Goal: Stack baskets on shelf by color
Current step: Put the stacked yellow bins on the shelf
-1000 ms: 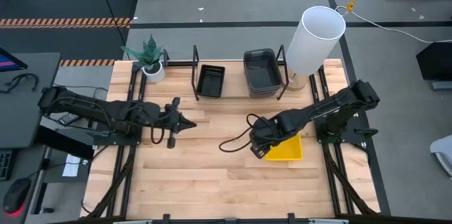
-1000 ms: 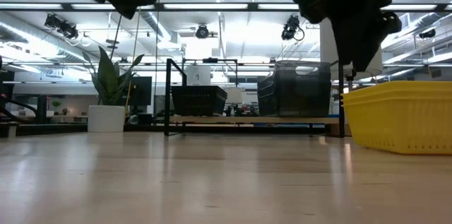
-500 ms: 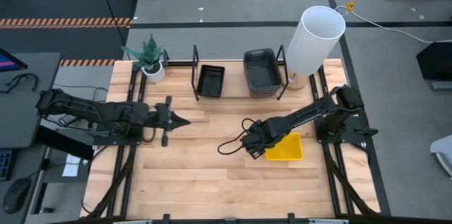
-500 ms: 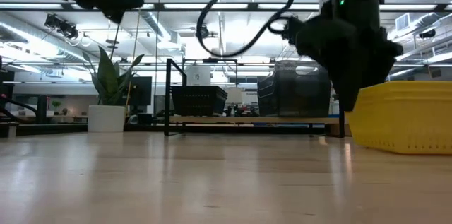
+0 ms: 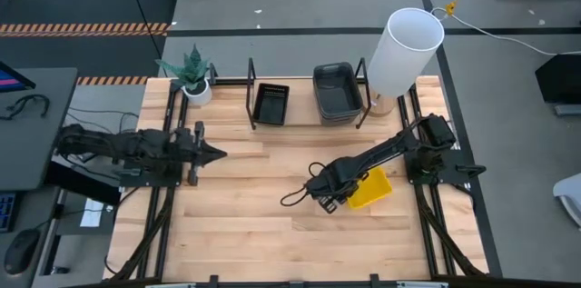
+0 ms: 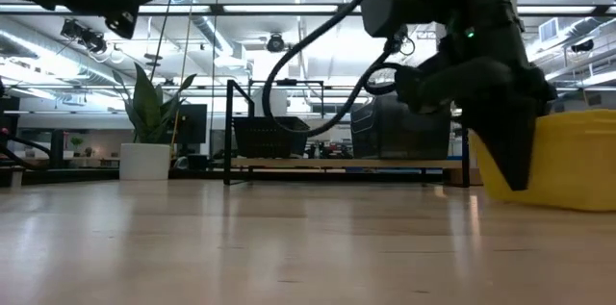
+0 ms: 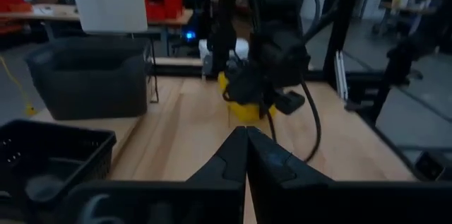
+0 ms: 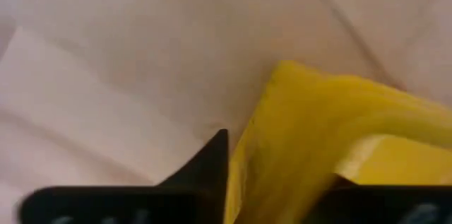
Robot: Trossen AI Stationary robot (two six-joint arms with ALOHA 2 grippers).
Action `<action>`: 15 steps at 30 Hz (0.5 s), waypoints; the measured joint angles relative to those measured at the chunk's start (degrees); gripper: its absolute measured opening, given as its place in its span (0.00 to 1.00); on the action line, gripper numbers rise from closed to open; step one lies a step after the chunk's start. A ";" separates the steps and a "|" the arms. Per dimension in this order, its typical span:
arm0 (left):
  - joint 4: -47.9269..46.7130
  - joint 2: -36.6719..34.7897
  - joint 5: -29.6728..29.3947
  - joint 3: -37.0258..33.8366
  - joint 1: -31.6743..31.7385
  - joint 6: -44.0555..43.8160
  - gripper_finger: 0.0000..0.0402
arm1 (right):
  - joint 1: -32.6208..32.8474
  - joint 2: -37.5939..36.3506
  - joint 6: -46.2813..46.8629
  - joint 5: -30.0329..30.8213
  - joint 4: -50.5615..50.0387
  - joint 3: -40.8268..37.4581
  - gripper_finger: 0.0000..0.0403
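Now the right gripper's (image 5: 338, 190) jaws straddle the yellow basket's (image 5: 369, 189) rim amid bare tabletop (image 5: 245, 224).

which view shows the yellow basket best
The high view: the whole yellow basket lies skewed on the table by the right pincer. Low view shows only one side, partly hidden by the arm; right wrist view a blurred wall up close; left wrist view a distant sliver.

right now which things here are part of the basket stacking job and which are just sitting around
Job: bright yellow plastic basket at the right end effector; black slatted basket; dark grey solid plastic baskets; light-wood shelf with black brackets.
Lying about: white potted plant; tall white cylinder.
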 joint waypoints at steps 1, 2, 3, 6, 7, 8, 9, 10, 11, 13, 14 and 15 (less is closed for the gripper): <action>-0.53 -1.38 -0.03 -0.12 0.00 -0.24 0.02 | 0.31 -0.02 -0.98 -0.47 0.26 0.03 0.17; -1.09 -2.68 -0.05 -0.17 0.00 -0.53 0.02 | 0.67 -0.23 -2.14 -0.81 0.25 0.06 0.12; -1.63 -4.00 -0.05 -0.27 0.00 -0.77 0.02 | 1.06 -0.42 -3.60 -0.89 0.21 0.36 0.08; -3.38 -8.15 0.45 -1.36 -0.04 -2.13 0.02 | 2.56 -0.44 -11.77 -0.20 0.68 3.71 0.03; -3.38 -9.47 0.80 -1.97 -0.04 -2.56 0.02 | 3.14 -0.26 -14.78 0.07 1.12 5.40 0.04; -3.44 -10.85 1.25 -2.78 -0.04 -3.24 0.02 | 3.77 -0.03 -17.78 0.30 1.23 7.31 0.04; -3.49 -12.09 1.56 -3.60 -0.04 -3.58 0.02 | 4.40 0.09 -20.60 1.01 1.02 9.24 0.04; -3.34 -13.27 1.77 -4.53 -0.04 -3.93 0.02 | 4.87 0.11 -23.14 1.99 0.72 11.11 0.03; -3.38 -14.41 1.87 -5.27 -0.04 -4.25 0.02 | 5.32 0.11 -25.35 3.10 0.67 13.07 0.02; -3.37 -16.69 1.96 -6.63 -0.04 -4.79 0.03 | 6.08 0.11 -28.65 7.09 0.12 17.32 0.02; -3.30 -17.49 1.90 -7.03 -0.04 -4.94 0.03 | 6.17 0.11 -29.91 9.35 -0.96 19.49 0.02; -3.28 -17.98 1.91 -7.42 -0.04 -4.94 0.03 | 6.15 0.10 -31.24 11.29 -1.96 21.40 0.02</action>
